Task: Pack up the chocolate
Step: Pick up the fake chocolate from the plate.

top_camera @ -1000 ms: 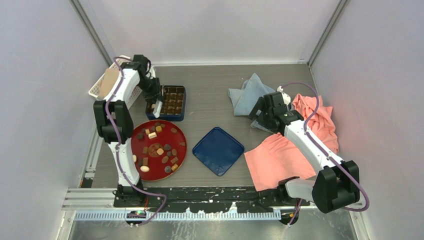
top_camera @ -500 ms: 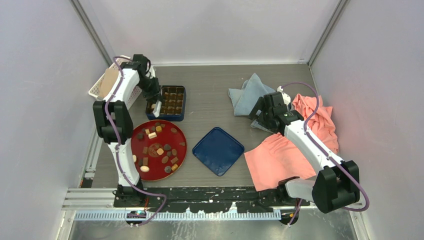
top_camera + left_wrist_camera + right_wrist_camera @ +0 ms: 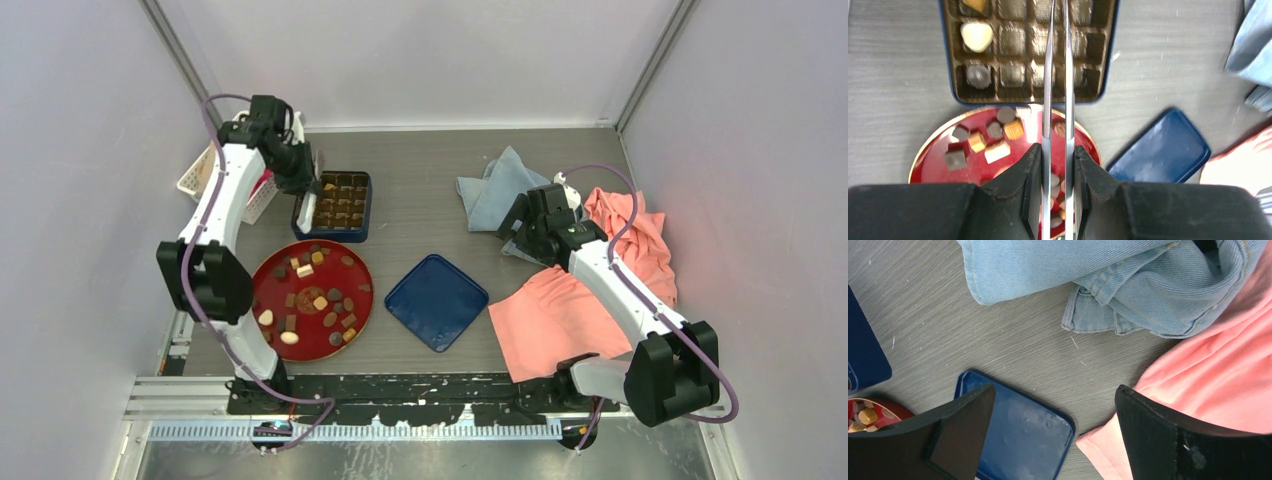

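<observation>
Chocolate pieces (image 3: 318, 300) in brown, tan and cream lie scattered on the round red plate (image 3: 358, 268). In the left wrist view, the chocolate (image 3: 997, 151) shows on the plate (image 3: 928, 167) below the dark blue compartment box (image 3: 1028, 103). Three pieces sit in the box's left cells, among them a cream one (image 3: 977, 35). My left gripper (image 3: 1058, 150) is shut on metal tongs (image 3: 1049, 75), whose blades reach over the box; their tips are out of frame. From above, the left gripper (image 3: 303, 183) hangs at the box's (image 3: 352, 236) left edge. My right gripper (image 3: 1055, 392) is open and holds nothing.
A blue lid (image 3: 436, 300) lies right of the plate. Denim cloth (image 3: 495, 190) and pink cloth (image 3: 600, 290) cover the right side, around the right gripper (image 3: 517, 232). A white basket (image 3: 195, 180) stands at the back left, beside the left arm.
The left arm has risen, its elbow moving out to the left. The tong blades have come closer together. The right arm has not moved.
</observation>
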Motion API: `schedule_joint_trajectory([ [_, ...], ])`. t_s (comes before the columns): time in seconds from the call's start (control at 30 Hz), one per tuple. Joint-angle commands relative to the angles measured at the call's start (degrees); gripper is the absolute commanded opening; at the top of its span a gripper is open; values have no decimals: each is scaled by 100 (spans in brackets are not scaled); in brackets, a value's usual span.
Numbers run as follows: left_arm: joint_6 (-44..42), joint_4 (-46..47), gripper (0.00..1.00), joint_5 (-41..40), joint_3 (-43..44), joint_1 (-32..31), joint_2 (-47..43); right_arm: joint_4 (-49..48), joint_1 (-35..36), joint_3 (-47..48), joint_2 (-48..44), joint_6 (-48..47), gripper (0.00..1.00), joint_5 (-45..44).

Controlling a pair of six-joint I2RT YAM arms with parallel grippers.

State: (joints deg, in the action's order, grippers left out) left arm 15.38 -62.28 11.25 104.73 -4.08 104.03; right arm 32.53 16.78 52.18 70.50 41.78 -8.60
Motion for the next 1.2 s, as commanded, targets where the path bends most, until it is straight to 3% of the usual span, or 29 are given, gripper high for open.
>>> schedule_joint_trajectory([
  [0.0, -293, -346, 1, -489, -612, -584, -890, -195, 28, 127, -148, -3, 95, 42],
  [0.4, 452, -739, 1, -212, -3273, -966, -2778, -280, 41, 138, -48, 34, 95, 95],
  [0.77, 1620, -1396, 11, -533, -4356, -1397, -3648, -492, 88, 81, 180, 160, 94, 226],
  [1.17, 1977, -826, 27, -507, -4800, -1658, -3671, -412, 140, 73, 87, 121, 94, 164],
])
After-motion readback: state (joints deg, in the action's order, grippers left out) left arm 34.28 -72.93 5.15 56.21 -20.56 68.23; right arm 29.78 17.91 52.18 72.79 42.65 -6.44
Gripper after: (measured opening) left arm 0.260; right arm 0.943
